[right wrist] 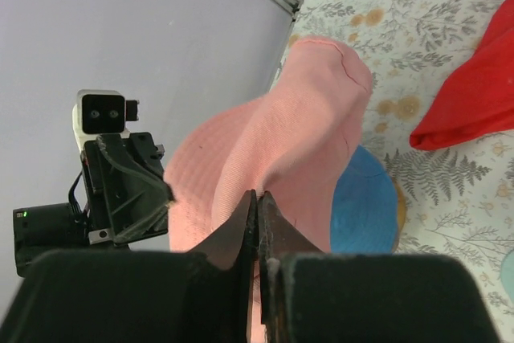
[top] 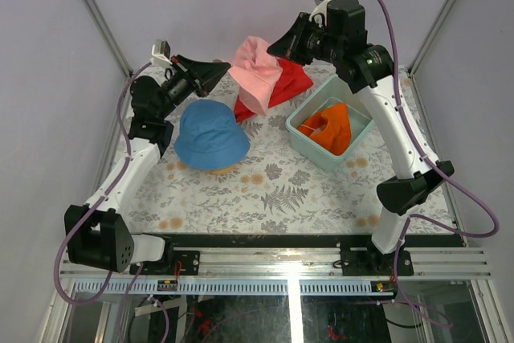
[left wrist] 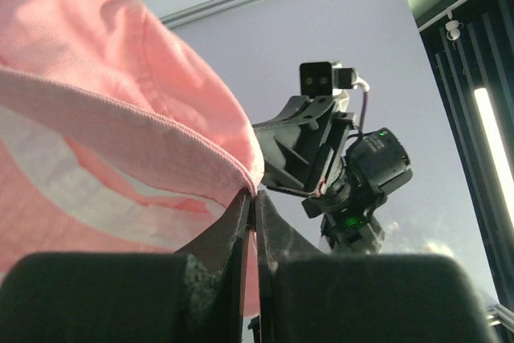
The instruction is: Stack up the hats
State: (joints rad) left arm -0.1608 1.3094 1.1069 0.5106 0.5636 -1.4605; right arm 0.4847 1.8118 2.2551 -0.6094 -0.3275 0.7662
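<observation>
Carrying seems to be the step in hand: the pink hat (top: 257, 70) is hanging in the air over the back of the table (top: 273, 190), close to the red cloth (top: 293, 82), with both arms sharing it. The left gripper (top: 225, 70) is pinching the brim's edge, fingers shut tight on the fabric, and the right gripper (top: 275, 50) is clamping a fold of the crown from the opposite side, jaws likewise closed on cloth. The blue hat (top: 210, 136) is lying crown-up on the table, near the pink one and toward the left arm's base, and looks like the base of the stack. The orange hat (top: 333, 128) is sitting crumpled in the bin (top: 305, 144) to the right; no grey hat is showing. Next, the arms are probably going to need to travel together toward the blue hat with the pink one spread between them. They would then lower it so its opening is settling over the blue crown and let go of both pinches.
</observation>
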